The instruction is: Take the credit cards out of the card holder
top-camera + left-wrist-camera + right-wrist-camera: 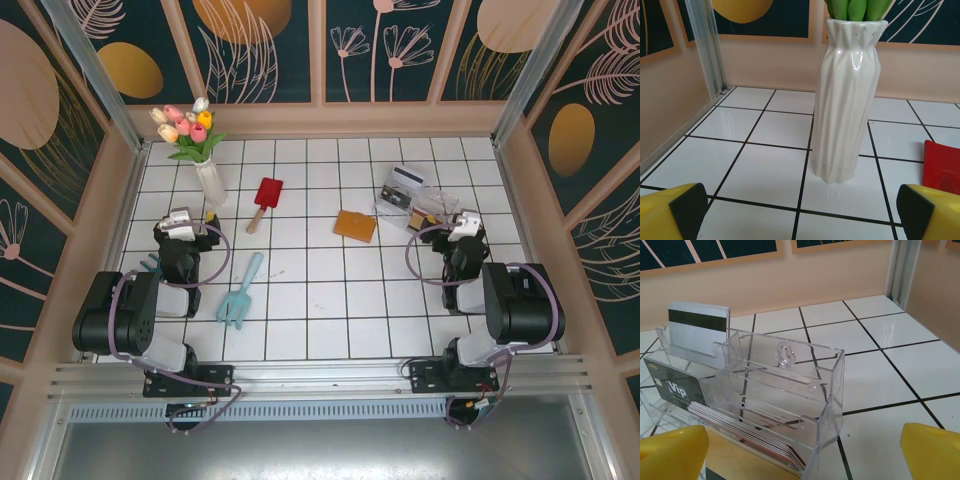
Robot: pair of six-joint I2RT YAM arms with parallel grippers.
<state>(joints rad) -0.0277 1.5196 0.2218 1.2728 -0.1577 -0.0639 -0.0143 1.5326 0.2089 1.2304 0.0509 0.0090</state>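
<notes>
Centrally lies the flat, square, orange-brown card holder (354,226).

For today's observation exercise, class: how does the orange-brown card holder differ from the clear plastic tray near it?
The card holder is opaque orange-brown; the clear tray is see-through. The card holder lies flat and closed; the clear tray stands taller, with stepped compartments. The clear tray's cards show; the card holder shows none. Both rest on the white tiled table.

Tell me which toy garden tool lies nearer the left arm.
The teal rake, prongs toward the near edge, just right of the left arm. The red spade lies farther back, beside the white vase.
</notes>
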